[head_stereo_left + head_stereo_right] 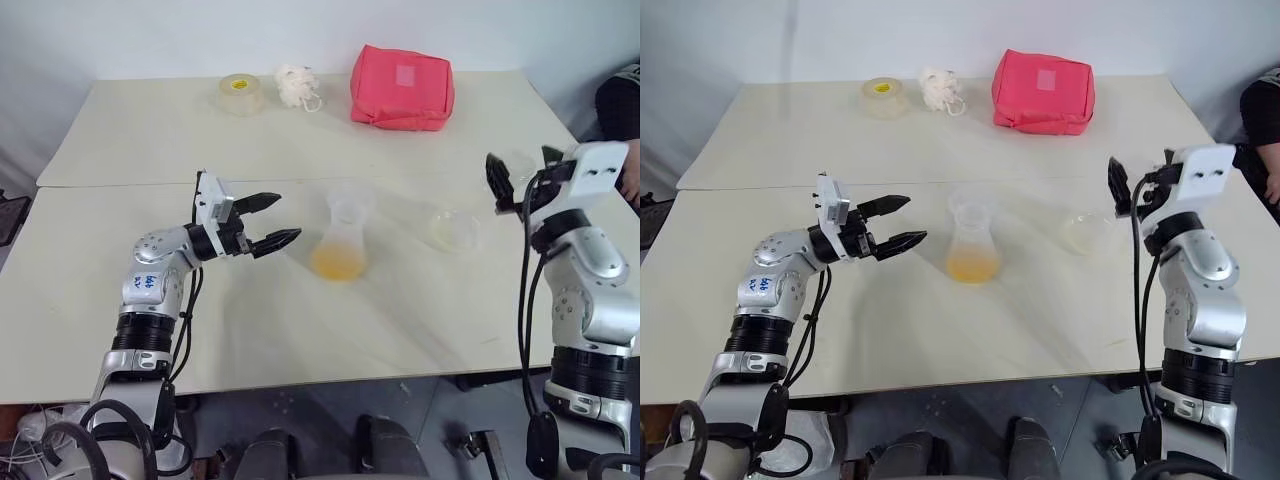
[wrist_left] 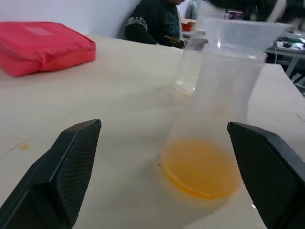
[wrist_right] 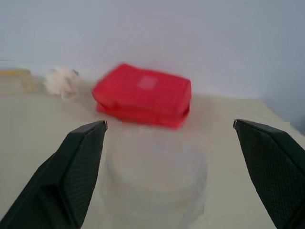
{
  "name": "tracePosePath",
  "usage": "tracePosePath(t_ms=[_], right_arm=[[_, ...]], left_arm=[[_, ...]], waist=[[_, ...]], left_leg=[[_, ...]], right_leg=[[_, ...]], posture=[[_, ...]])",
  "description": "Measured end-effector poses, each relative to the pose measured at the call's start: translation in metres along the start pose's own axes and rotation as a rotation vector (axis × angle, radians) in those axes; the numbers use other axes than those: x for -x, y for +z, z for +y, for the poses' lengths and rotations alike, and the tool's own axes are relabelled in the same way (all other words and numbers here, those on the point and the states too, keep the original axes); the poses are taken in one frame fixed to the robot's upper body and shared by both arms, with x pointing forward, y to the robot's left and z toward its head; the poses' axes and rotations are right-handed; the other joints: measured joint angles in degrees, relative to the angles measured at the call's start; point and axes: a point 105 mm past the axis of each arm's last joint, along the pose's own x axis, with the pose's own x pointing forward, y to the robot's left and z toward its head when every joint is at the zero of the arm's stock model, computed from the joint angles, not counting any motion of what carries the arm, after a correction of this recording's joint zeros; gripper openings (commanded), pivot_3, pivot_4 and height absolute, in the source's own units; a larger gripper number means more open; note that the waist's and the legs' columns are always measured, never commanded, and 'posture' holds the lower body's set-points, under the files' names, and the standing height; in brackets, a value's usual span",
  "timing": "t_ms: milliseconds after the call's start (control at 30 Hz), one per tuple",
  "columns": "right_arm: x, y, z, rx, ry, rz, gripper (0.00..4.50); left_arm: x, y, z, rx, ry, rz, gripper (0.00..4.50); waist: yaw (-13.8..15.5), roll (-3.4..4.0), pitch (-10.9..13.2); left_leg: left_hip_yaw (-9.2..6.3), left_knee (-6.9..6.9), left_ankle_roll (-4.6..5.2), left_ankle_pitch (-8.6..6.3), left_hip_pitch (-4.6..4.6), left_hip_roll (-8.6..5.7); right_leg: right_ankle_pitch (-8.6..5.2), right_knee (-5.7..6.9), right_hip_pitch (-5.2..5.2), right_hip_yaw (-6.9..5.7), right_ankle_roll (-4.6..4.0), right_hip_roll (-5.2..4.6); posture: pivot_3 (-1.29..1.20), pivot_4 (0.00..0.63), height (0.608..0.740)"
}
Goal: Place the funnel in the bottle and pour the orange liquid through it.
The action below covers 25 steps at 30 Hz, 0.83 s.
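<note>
We see the bottle [image 1: 341, 243] standing upright near the middle of the counter [image 1: 300, 330], translucent and whitish, wide at its base and narrowing upward. The clear funnel [image 2: 240, 34] sits in its mouth, wide rim up. The orange liquid [image 2: 201, 167] lies as a shallow bright layer in the bottle's base.

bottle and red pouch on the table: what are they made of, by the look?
Bottle: likely translucent plastic with a frosted finish; the orange liquid shows through its base. Red pouch: looks like matte fabric, soft and puffy with rounded, sagging edges.
</note>
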Motion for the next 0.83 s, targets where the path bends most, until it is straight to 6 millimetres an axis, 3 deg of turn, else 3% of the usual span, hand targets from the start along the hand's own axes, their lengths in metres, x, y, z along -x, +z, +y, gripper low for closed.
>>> tracePosePath(t_ms=[100, 233, 300, 400, 533, 700, 833], right_arm=[[-0.004, 0.020, 0.007, 0.010, 0.076, -0.053, 4.47], [-0.001, 0.032, 0.018, 0.006, 0.209, -0.056, 4.47], [0.022, 0.033, 0.035, 0.057, 0.419, 0.014, 4.47], [0.066, 0.014, 0.051, 0.091, 0.676, 0.219, 4.47], [0.124, -0.031, 0.043, 0.156, 0.825, 0.533, 4.47], [0.143, -0.042, 0.021, 0.180, 0.808, 0.576, 4.47], [0.148, -0.048, 0.022, 0.150, 0.796, 0.560, 4.47]], left_arm=[[0.000, 0.001, -0.002, -0.019, -0.019, -0.007, 4.50], [0.000, 0.001, -0.004, -0.030, -0.044, -0.010, 4.50], [0.003, 0.000, -0.008, -0.045, -0.083, 0.004, 4.50], [0.018, -0.006, -0.010, -0.066, -0.113, 0.054, 4.50], [0.041, -0.023, -0.012, -0.073, -0.143, 0.140, 4.50], [0.048, -0.033, -0.016, -0.053, -0.149, 0.161, 4.50], [0.052, -0.040, -0.021, -0.013, -0.144, 0.166, 4.50]], waist=[[0.1, 0.00, 0.0], [0.1, 0.00, 0.0], [0.5, 0.00, 0.0], [1.0, -0.03, 0.0], [1.8, -0.10, 0.0], [2.8, -0.11, 0.0], [3.0, -0.11, 0.0]], left_leg=[[0.03, 0.02, 0.00, 0.00, -0.02, -0.03], [0.05, 0.01, 0.00, 0.00, -0.04, -0.03], [0.07, -0.04, 0.00, 0.00, -0.05, -0.03], [0.15, -0.05, 0.00, -0.01, -0.03, -0.03], [0.38, 0.10, 0.02, -0.01, -0.03, -0.05], [0.44, 0.32, 0.05, 0.00, 0.03, 0.02], [0.42, 0.32, 0.05, 0.00, 0.00, 0.02]], right_leg=[[0.00, 0.00, 0.02, -0.01, 0.00, -0.01], [0.00, -0.01, 0.01, -0.03, 0.00, -0.01], [0.00, 0.00, 0.02, -0.09, 0.00, 0.03], [0.00, -0.03, 0.06, -0.13, 0.00, 0.05], [0.00, -0.18, 0.15, -0.03, 0.00, 0.00], [0.00, -0.15, 0.21, 0.04, 0.01, -0.01], [0.01, -0.13, 0.20, 0.00, 0.01, 0.01]], posture=[[0.00, 0.150, 0.740], [0.00, 0.150, 0.740], [0.00, 0.150, 0.740], [0.00, 0.150, 0.740], [0.00, 0.150, 0.740], [0.00, 0.150, 0.740], [0.00, 0.150, 0.740]])
